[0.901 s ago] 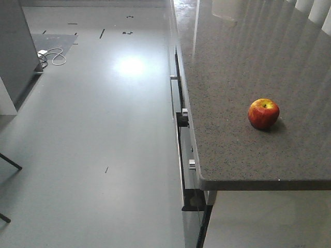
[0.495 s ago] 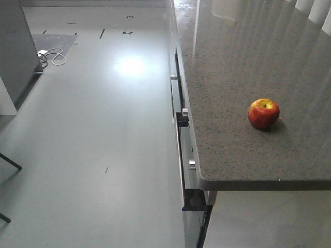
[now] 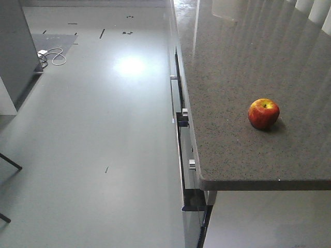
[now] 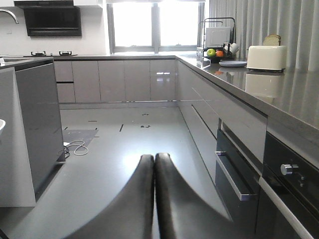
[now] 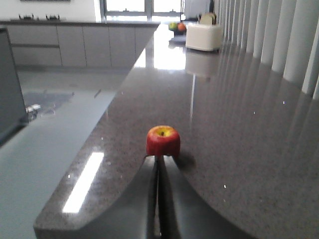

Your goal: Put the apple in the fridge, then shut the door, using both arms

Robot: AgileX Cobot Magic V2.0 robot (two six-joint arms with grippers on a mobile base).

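Observation:
The apple (image 3: 263, 113), red with yellow patches, sits upright on the speckled grey counter (image 3: 232, 62) near its front edge. In the right wrist view the apple (image 5: 163, 141) lies well ahead of my right gripper (image 5: 158, 158), which is shut and empty, still short of the counter's near edge; the tips do not touch it. My left gripper (image 4: 154, 157) is shut and empty, out over the floor. A tall dark grey panel (image 4: 40, 119) at the left looks like the fridge or its door (image 3: 13, 51); no white inside shows. Neither gripper shows in the front view.
Below the counter's left edge run an oven front with knobs (image 3: 184, 112) and drawer handles (image 4: 234, 179). A white cable (image 3: 51, 56) lies on a mat on the floor. A toaster (image 5: 204, 36), a fruit bowl (image 4: 215, 52) and curtains (image 5: 279, 35) stand far back.

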